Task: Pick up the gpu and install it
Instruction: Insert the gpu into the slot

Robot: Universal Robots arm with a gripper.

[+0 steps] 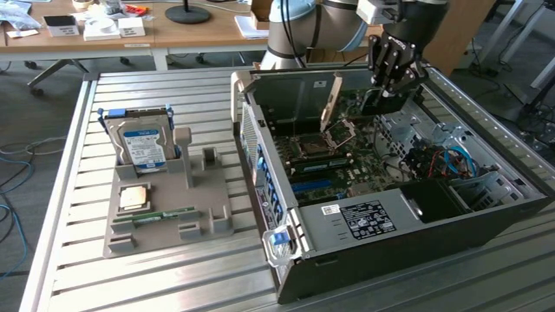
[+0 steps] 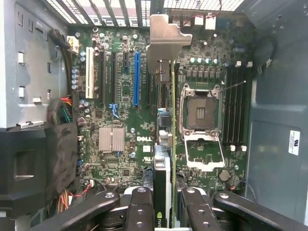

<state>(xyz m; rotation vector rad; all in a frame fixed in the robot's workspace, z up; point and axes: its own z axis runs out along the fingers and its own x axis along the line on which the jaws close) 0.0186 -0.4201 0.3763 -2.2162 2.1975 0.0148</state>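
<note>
Grip: your gripper (image 1: 388,91) clamps the gpu (image 2: 162,168), upper right in the exterior view.
Done: pickup; card is inside the case (image 1: 390,250).
Left: not yet seated on the motherboard (image 2: 120,144).

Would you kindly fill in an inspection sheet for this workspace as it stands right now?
Surface: slatted metal table, carrying an open computer case and a gray holder.
Job's things: gpu held edge-on inside the case, above the motherboard; whether it is seated cannot be told.
Clutter: hard drive, memory stick and a square chip in the holder.
Grippers: gripper shut on the gpu.
Cables: blue and red leads inside the case; loose cables on the floor at the exterior view's left.
Surroundings: wooden desks behind the table.
</note>
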